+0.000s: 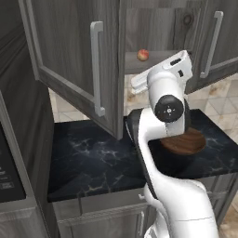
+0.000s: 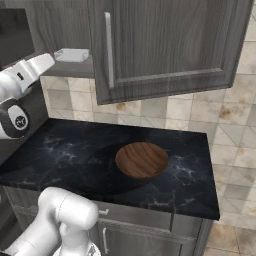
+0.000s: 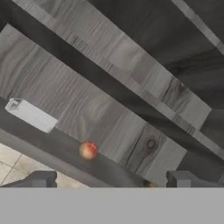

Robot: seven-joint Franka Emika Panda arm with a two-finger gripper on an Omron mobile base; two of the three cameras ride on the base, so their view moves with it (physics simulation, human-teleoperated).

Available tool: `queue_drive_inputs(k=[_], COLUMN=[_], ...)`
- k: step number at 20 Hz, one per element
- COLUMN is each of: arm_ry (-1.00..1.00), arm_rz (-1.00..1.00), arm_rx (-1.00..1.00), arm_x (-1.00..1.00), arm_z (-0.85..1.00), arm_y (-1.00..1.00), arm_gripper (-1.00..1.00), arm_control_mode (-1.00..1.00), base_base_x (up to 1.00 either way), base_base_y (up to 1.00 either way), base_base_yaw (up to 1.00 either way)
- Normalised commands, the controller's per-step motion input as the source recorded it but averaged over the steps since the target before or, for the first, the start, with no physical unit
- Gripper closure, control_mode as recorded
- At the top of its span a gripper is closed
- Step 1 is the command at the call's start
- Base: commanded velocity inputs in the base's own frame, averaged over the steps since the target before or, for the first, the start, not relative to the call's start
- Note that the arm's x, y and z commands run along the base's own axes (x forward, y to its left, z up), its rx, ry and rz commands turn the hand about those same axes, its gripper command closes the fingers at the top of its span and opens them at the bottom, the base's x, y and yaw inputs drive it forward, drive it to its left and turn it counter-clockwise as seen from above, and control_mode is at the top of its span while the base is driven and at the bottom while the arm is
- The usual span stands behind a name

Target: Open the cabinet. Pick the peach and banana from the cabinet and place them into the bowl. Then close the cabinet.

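The cabinet (image 1: 69,46) stands open, its left door swung out toward me and its right door (image 2: 170,45) swung out as well. The peach (image 1: 142,55) sits on the bottom shelf inside; in the hand view the peach (image 3: 88,149) lies ahead, left of centre. My gripper (image 3: 112,179) is open and empty, held in front of the shelf, apart from the peach. A small yellowish bit (image 3: 150,184) shows at the shelf's back; too little shows to call it the banana. The bowl (image 2: 142,160) rests empty on the counter, partly hidden by my arm in the left base view (image 1: 194,142).
A white box (image 3: 30,114) lies on the same shelf, to one side of the peach. The black marble counter (image 1: 93,158) runs below the cabinet, with a tiled wall (image 2: 225,115) behind. The open left door's handle (image 1: 96,69) hangs over the counter's left part.
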Motion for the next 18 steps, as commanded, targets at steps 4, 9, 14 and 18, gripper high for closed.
queue_drive_inputs(k=[4, 9, 14, 18], arm_ry=[0.14, 0.01, 0.02, 0.01], arm_rz=[-0.08, 0.00, 0.00, -0.01], arm_rx=[0.08, 0.01, 0.00, 0.00], arm_x=[0.75, 0.12, 0.43, 0.82], arm_z=[0.00, -0.01, -0.22, -0.31], arm_y=[-0.59, -0.13, -0.17, -0.18], arm_gripper=[-1.00, -1.00, -1.00, -1.00], arm_control_mode=[-1.00, -1.00, -1.00, -1.00], base_base_x=[0.00, 0.00, 0.00, 0.00], base_base_y=[0.00, 0.00, 0.00, 0.00], base_base_yaw=[0.00, 0.00, 0.00, 0.00])
